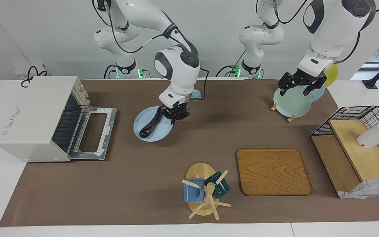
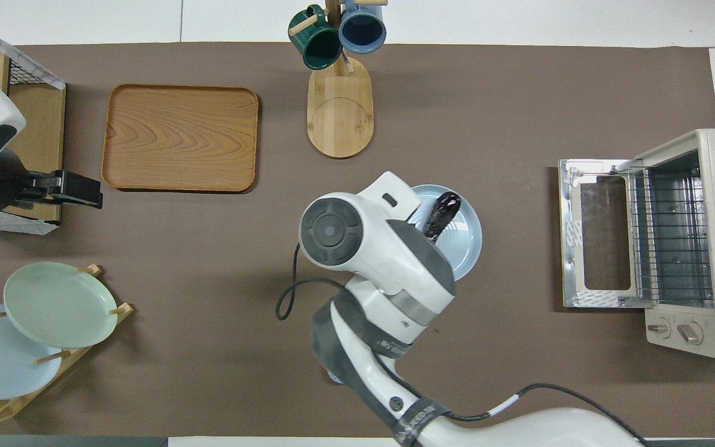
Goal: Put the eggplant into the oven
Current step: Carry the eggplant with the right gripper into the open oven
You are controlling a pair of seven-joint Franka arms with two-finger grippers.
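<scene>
The eggplant [image 1: 150, 124] lies on a blue plate [image 1: 143, 131], and the plate is in the air over the middle of the desk [image 1: 143, 184], near the open door of the oven [image 1: 36, 118]. The right tool [image 1: 175, 116] is clenched on the plate's rim, its arm bent steeply down. The left tool [image 1: 297, 86] waits, released, between the wooden shelf and the plate rack [image 1: 290, 103] near the desk's corner.

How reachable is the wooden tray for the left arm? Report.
Probably yes: the left gripper hangs open beside the wooden shelf, holding nothing, and nothing stands between it and the wooden tray.
</scene>
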